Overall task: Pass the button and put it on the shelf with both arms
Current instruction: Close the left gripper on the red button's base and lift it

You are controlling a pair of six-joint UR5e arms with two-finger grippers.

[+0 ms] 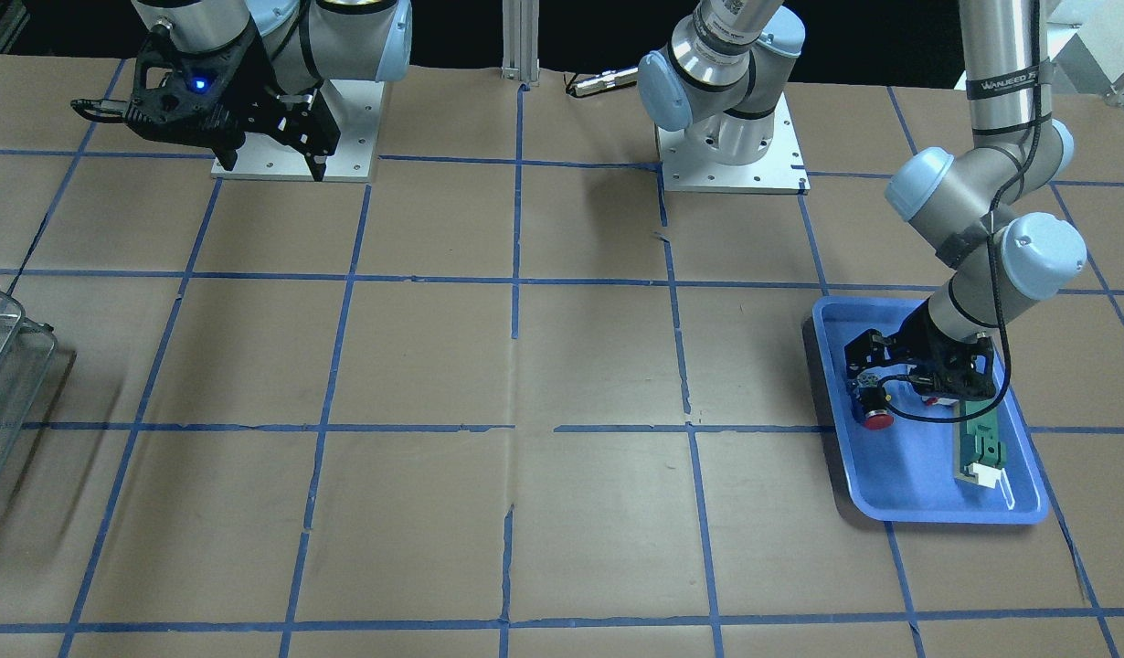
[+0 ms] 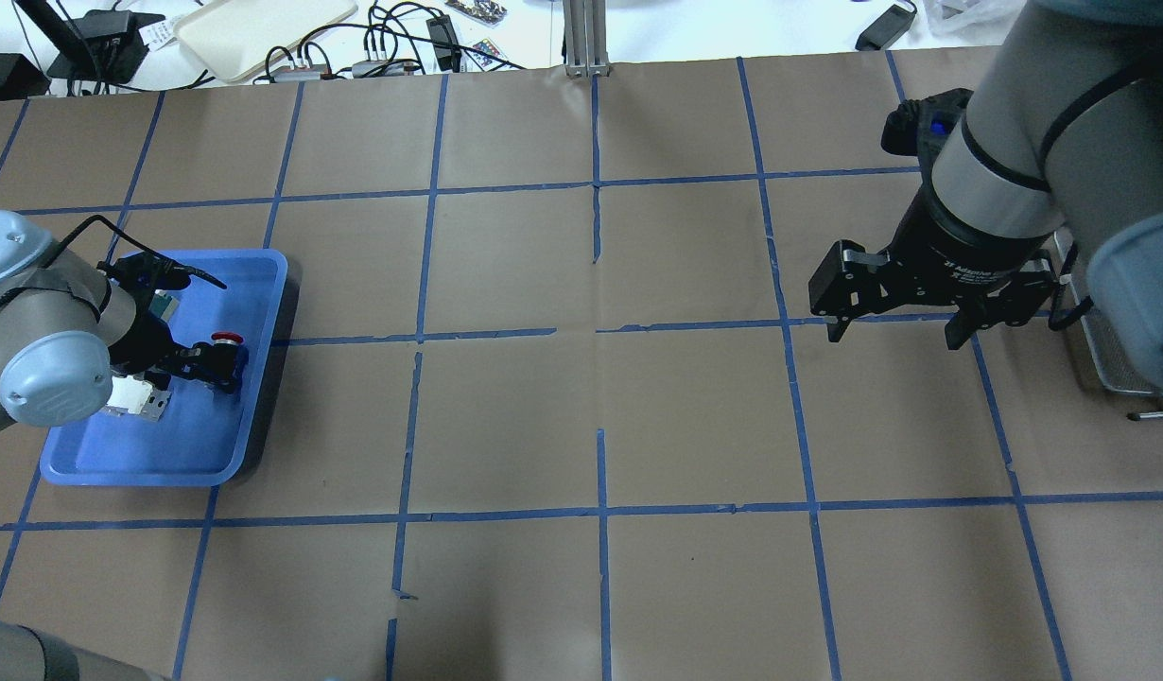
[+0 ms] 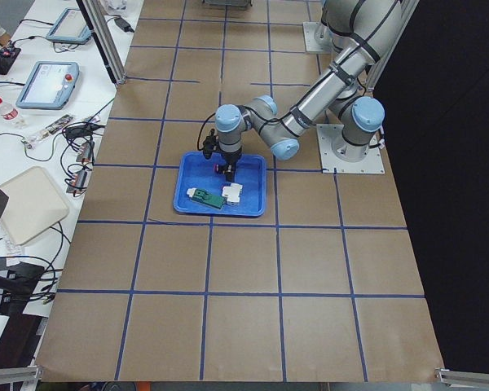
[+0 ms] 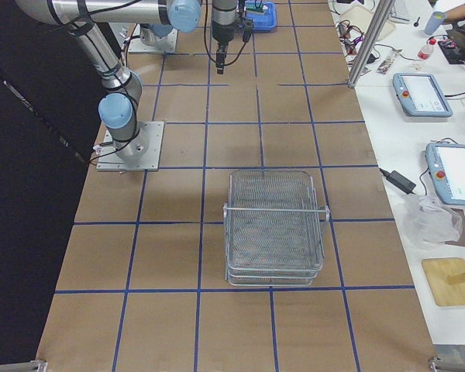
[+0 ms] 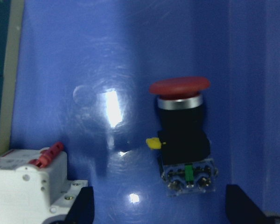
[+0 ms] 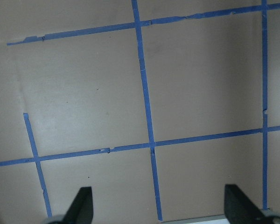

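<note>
The button [image 5: 182,140], red cap on a black body, lies in the blue tray [image 2: 118,463]. It also shows in the front view [image 1: 877,418] and the overhead view [image 2: 225,338]. My left gripper [image 5: 161,210] is open and low inside the tray, its two fingertips either side of the button's base without touching it. It shows in the front view too [image 1: 891,397]. My right gripper [image 2: 898,326] is open and empty, held above the bare table. The wire-mesh shelf [image 4: 275,229] stands on the table on my right side, away from both grippers.
A white block with a red tab [image 5: 28,177] lies in the tray beside the button. A green-and-white rectangular part [image 1: 982,448] lies there too. The shelf's edge shows at the front view's left [image 1: 5,384]. Brown paper with blue tape lines covers the table.
</note>
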